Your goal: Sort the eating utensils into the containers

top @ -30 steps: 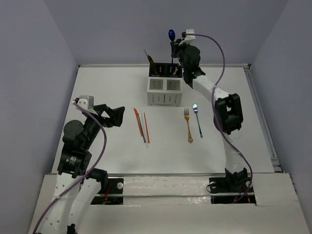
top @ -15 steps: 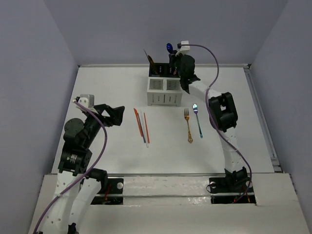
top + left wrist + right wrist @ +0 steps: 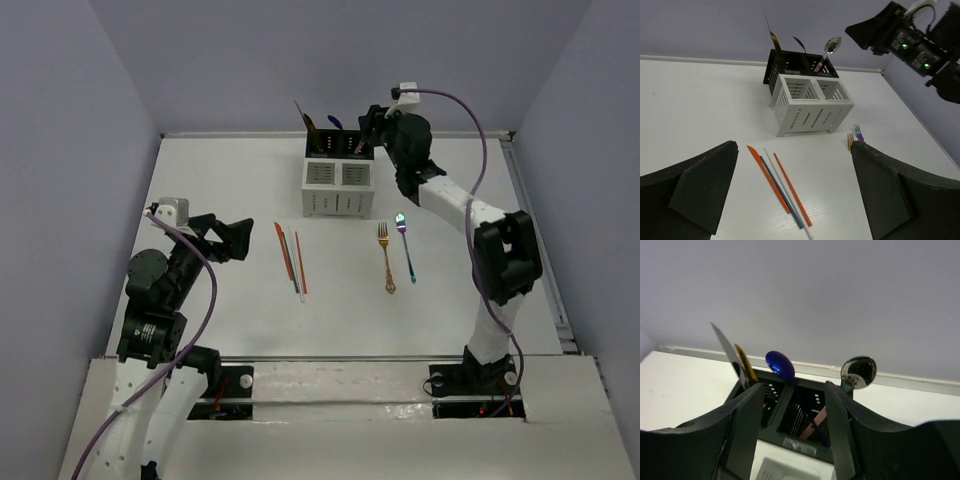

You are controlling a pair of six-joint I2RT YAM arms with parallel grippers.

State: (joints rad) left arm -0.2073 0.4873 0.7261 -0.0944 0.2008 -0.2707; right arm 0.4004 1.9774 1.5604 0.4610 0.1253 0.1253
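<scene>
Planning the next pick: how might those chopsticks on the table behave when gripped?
The chopsticks look straight and slim, so probably stiff and light. They lie flat and close together on the smooth table, so pinching one may nudge its neighbours, and they could slide.

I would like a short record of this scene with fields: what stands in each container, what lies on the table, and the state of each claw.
black container: holds knife, blue spoon, silver spoon
white caddy: visible compartments look empty
on the table: chopsticks, gold fork, iridescent utensil
left claw: open, empty, beside the chopsticks
right claw: open, above the black container, blue spoon's handle in the gap, not clamped
</scene>
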